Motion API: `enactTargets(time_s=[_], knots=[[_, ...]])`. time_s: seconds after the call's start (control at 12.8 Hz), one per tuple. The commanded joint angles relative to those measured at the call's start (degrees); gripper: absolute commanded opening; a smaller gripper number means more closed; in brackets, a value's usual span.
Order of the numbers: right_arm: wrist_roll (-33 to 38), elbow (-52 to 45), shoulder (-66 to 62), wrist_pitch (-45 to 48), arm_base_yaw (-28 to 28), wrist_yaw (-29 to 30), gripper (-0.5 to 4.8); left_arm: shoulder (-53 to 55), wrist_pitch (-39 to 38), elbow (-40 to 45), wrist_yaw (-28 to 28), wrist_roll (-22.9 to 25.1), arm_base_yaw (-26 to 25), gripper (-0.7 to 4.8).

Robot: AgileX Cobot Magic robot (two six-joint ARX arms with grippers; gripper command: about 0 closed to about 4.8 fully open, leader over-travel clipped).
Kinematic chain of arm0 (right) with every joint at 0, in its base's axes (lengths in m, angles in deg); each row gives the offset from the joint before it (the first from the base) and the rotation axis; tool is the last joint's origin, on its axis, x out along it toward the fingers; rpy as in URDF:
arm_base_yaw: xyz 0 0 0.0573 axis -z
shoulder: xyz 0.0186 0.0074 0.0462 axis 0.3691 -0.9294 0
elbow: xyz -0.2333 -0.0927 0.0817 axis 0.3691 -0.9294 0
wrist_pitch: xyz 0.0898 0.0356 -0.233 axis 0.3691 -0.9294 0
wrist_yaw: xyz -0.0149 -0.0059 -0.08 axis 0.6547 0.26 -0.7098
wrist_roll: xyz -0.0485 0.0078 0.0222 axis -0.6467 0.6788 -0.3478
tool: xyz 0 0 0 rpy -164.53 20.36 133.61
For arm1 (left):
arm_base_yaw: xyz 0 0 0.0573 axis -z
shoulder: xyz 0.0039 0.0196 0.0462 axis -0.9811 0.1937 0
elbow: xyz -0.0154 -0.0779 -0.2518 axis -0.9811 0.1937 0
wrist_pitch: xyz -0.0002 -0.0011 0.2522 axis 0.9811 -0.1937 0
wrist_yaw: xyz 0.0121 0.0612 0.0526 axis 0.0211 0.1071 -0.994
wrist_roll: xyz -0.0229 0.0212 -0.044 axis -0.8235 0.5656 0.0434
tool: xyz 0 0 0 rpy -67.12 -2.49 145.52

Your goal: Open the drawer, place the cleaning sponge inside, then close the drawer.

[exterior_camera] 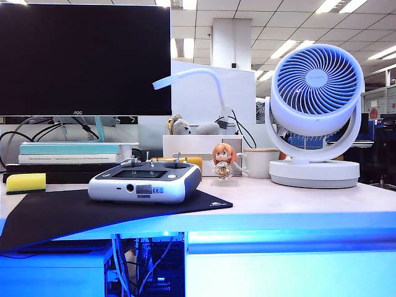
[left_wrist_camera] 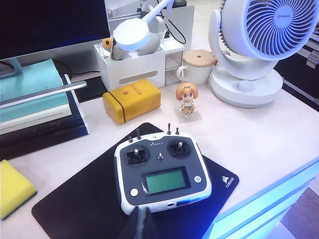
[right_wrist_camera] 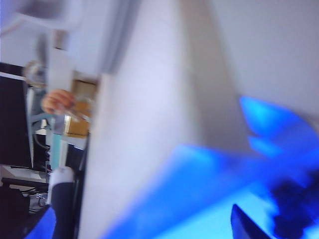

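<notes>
The cleaning sponge (exterior_camera: pixel 25 182), a yellow block with a dark green layer, lies on the desk's left end, also in the left wrist view (left_wrist_camera: pixel 14 189). The drawer (exterior_camera: pixel 291 242) is the blue-lit white front under the desktop, flush and closed. My left gripper (left_wrist_camera: pixel 142 221) is shut with nothing in it, above the black mat just in front of the grey controller (left_wrist_camera: pixel 162 172). In the blurred right wrist view my right gripper (right_wrist_camera: pixel 149 231) is open and empty, close to the blue-lit drawer (right_wrist_camera: pixel 199 199) below the desk edge. One dark finger (right_wrist_camera: pixel 246 224) shows. Neither arm appears in the exterior view.
The controller (exterior_camera: pixel 145 180) sits on a black mat (exterior_camera: pixel 74 210). Behind it are an orange-yellow box (left_wrist_camera: pixel 132 101), a small figurine (exterior_camera: pixel 224 162), a mug (exterior_camera: pixel 260 162), a white fan (exterior_camera: pixel 315 111), a monitor (exterior_camera: pixel 83 59) and stacked books (exterior_camera: pixel 71 154).
</notes>
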Motion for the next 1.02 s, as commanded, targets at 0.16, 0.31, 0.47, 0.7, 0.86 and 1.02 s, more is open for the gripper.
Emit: enactTargets(time_s=[0.16,0.31,0.47,0.7,0.86,1.02], knots=[[0.11,0.07,-2.75,5.84,0.04,1.01,4.79,-0.07,0.59,-0.26,-0.11,0.17,-0.04,-0.05],[1.11,0.72,-2.73,6.62,-0.63,1.29,4.79,-0.11,-0.94,-0.26,0.07,0.24,-0.04,-0.05],[1.03,1.16,-3.21,6.56,-1.64,-0.83,4.79,-0.11,-1.99,-0.26,0.09,0.22,-0.04,-0.05],[2.56,2.14,-4.04,6.71,-3.28,-0.70,4.79,-0.15,0.94,-0.26,0.09,0.22,-0.04,-0.05],[2.25,2.23,-4.00,6.75,-5.35,-0.63,4.79,-0.15,3.78,-0.37,0.33,0.22,-0.04,-0.05],[1.36,2.27,-4.00,6.80,-5.84,-0.17,4.79,-0.15,3.74,-0.37,0.57,0.22,-0.04,-0.05]])
